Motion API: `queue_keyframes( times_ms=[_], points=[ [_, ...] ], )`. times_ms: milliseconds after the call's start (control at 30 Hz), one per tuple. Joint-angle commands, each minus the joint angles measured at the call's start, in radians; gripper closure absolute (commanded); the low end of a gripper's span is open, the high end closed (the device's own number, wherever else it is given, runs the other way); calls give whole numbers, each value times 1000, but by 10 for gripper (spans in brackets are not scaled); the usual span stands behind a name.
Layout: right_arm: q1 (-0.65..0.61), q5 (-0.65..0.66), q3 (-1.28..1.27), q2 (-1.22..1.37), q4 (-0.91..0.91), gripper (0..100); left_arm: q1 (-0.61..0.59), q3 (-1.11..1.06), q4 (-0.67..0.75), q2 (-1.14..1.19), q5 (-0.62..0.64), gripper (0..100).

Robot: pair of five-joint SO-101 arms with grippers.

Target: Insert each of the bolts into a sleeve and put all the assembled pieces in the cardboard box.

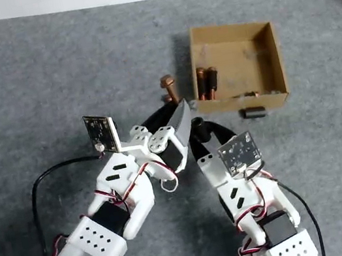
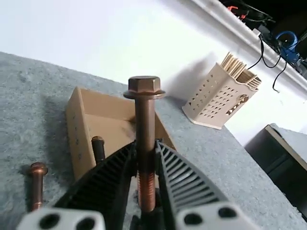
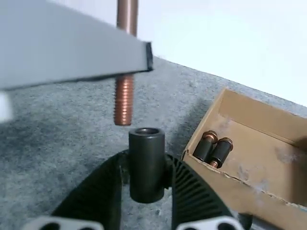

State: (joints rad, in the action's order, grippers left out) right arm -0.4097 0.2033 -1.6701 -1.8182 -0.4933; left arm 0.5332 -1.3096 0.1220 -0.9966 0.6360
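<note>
Logging, from the high view, the cardboard box on the grey table, at 2 o'clock from the tips of the two arms. Counting two assembled pieces lying side by side inside it, near the wall at its 9 o'clock. Noting a loose sleeve lying on the table just outside the wall at the box's 6 o'clock; touching that wall or not, unable to tell. Placing the left jaws at 10 o'clock of the right jaws, close beside them.

Taking the grip detail from the left wrist view: finding the left jaws clamped on the shank of a bolt, with the head standing well out past the tips and the threaded end back between them. Also picking up a second bolt on the table beside the box, and a slotted holder full of sticks farther off.

Taking the gap from the right wrist view: finding the right jaws closed on a dark sleeve, upper part standing out past the tips, open mouth turned toward the bolt. Reading the threaded end as just beyond the mouth, slightly off its axis, apart from it and not entered. Noting a grey side plate crossing in front of the shank.
</note>
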Motion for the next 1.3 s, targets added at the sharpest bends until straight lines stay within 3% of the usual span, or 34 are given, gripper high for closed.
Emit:
queue_keyframes(
  times_ms=[0, 567, 733, 1267],
  points=[
    [-31, 8, -114, -19, 27, 995, 16, 8, 31, -1, -6, 995],
    [-45, 0, -111, -19, 30, 995, 22, 2, 23, 1, -6, 995],
    [-50, -87, -111, -19, 27, 995, 19, -7, 26, 1, -11, 995],
    [-93, -98, -111, -21, 25, 994, 8, -25, 23, 2, -29, 995]
  ],
)
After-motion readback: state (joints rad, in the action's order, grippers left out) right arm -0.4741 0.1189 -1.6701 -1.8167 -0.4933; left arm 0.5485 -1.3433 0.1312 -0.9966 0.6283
